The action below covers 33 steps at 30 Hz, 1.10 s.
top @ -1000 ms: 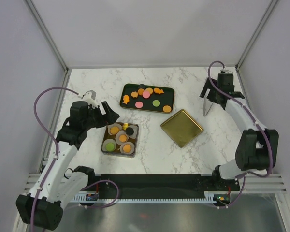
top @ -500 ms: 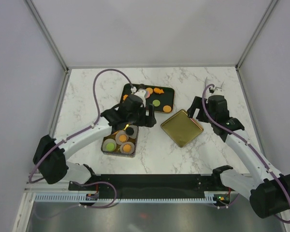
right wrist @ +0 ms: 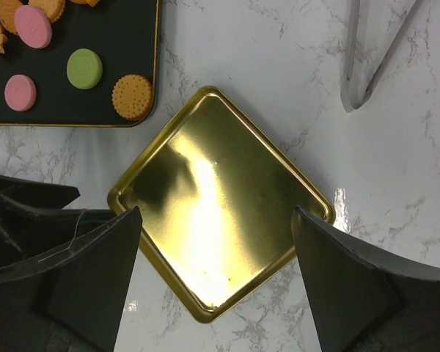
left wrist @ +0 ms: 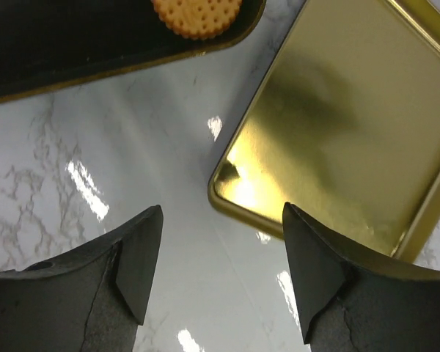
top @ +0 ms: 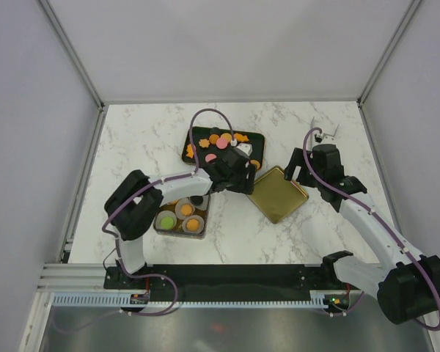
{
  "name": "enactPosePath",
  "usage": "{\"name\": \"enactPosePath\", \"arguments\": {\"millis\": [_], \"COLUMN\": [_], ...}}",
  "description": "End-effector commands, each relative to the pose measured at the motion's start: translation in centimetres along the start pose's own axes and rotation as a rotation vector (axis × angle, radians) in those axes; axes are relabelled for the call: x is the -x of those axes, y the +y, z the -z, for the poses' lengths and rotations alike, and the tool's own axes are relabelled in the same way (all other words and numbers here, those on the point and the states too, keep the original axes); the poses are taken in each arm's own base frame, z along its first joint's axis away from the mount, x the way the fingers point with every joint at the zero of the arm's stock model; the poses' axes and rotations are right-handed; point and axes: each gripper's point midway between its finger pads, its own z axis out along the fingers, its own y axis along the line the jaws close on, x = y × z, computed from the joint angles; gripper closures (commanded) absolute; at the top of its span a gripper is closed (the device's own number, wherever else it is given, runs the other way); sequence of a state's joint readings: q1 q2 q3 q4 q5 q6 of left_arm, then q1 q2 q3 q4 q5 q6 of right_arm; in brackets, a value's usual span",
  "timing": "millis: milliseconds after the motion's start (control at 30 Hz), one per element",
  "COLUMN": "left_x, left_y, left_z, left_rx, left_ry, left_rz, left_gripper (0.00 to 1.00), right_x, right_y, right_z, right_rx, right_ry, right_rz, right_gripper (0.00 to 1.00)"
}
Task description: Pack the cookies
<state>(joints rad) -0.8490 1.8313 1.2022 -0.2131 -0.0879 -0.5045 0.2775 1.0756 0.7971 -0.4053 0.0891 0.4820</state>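
left claw (left wrist: pixel 221 211) spread wide, nothing in it, low over the marble table (left wrist: pixel 132 147) at the corner of the gold lid (left wrist: pixel 352 110). right claw (right wrist: pixel 216 220) spread too, above that lid. beyond, cookies (right wrist: pixel 84 67) loose on the black tray (right wrist: pixel 121 29). they look light, stiff, crumbly: pinch gently across the rim.

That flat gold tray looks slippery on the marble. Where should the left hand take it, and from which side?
Probably the gold tray's upturned rim, at the corner facing the left hand, coming down from above with one finger inside and one outside. It lies flat, open side up, so only that thin wall offers purchase.
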Motion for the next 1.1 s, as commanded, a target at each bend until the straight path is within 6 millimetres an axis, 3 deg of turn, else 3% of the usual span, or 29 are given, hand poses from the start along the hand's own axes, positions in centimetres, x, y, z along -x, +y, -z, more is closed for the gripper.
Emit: {"name": "enactPosePath", "arguments": {"millis": [0, 267, 500, 633, 767, 1067], "left_x": [4.1, 3.9, 2.3, 1.9, 1.3, -1.1], "left_y": [-1.4, -1.4, -1.8, -2.4, -2.7, -3.1], "left_z": [-2.0, -5.8, -7.1, -7.4, -7.4, -6.9], "left_rx": [-0.028, -0.036, -0.104, -0.146, -0.179, -0.245], "left_ry": [-0.129, -0.104, -0.08, -0.085, -0.067, -0.015], "left_rz": [-0.116, -0.272, -0.34, -0.363, -0.374, -0.36], "left_gripper": [0.27, 0.28, 0.36, 0.46, 0.63, 0.87], "right_x": [1.7, 2.3, 2.8, 3.4, 4.2, 4.8], "right_y": [0.5, 0.6, 0.0, 0.0, 0.1, 0.0], "right_z": [0.5, 0.8, 0.9, 1.2, 1.5, 1.5], "right_rx": [0.007, 0.011, -0.021, -0.026, -0.031, -0.044], "right_ry": [-0.047, -0.064, -0.083, -0.095, -0.115, -0.123], "right_rz": [0.002, 0.017, 0.025, 0.022, 0.017, 0.008], "right_gripper": [0.09, 0.08, 0.08, 0.09, 0.09, 0.09]}}
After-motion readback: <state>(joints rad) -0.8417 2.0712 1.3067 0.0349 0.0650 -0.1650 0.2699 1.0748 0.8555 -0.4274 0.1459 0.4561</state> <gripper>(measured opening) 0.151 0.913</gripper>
